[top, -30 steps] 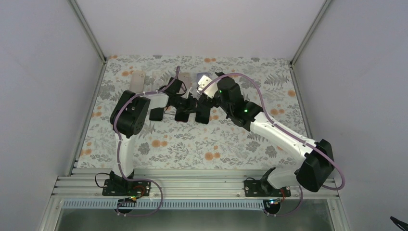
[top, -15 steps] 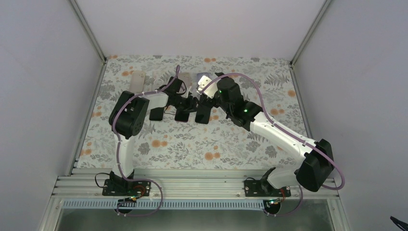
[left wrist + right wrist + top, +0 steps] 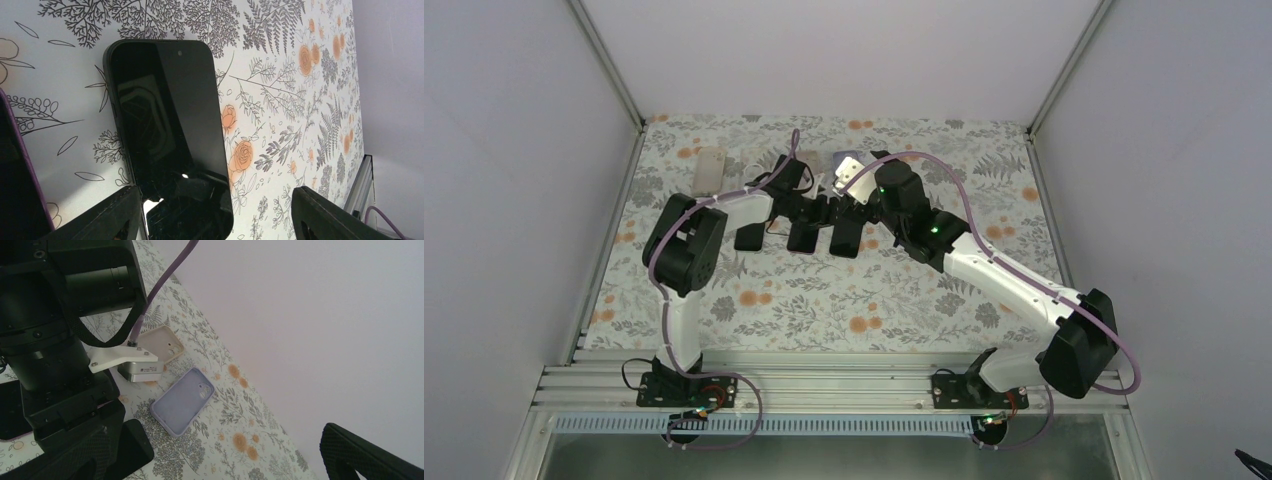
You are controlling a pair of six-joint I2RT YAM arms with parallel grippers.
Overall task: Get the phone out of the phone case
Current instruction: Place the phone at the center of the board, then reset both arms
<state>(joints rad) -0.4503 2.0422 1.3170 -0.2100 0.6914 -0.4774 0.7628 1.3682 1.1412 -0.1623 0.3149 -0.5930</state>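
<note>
At least three empty cases, a lilac case (image 3: 183, 401) and two beige cases (image 3: 161, 345), lie at the counter's (image 3: 874, 300) far side. Nearer, a black phone (image 3: 165, 125) lies screen-up, seemingly bare. The purple-rimmed phone (image 3: 15, 190) just beside it may be cased, so that one is likely left to do. The left gripper (image 3: 217, 200) is spread over the black phone's near end. The right gripper (image 3: 220, 455) is spread, holding nothing. Both wrists crowd mid-counter.

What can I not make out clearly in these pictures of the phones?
Top external view: the dark phones are too small to show whether any has a case.
Left wrist view: the purple-edged phone is cut off by the left border.
Right wrist view: the left arm blocks most of the phones, and one beige case is partly hidden behind it.
</note>
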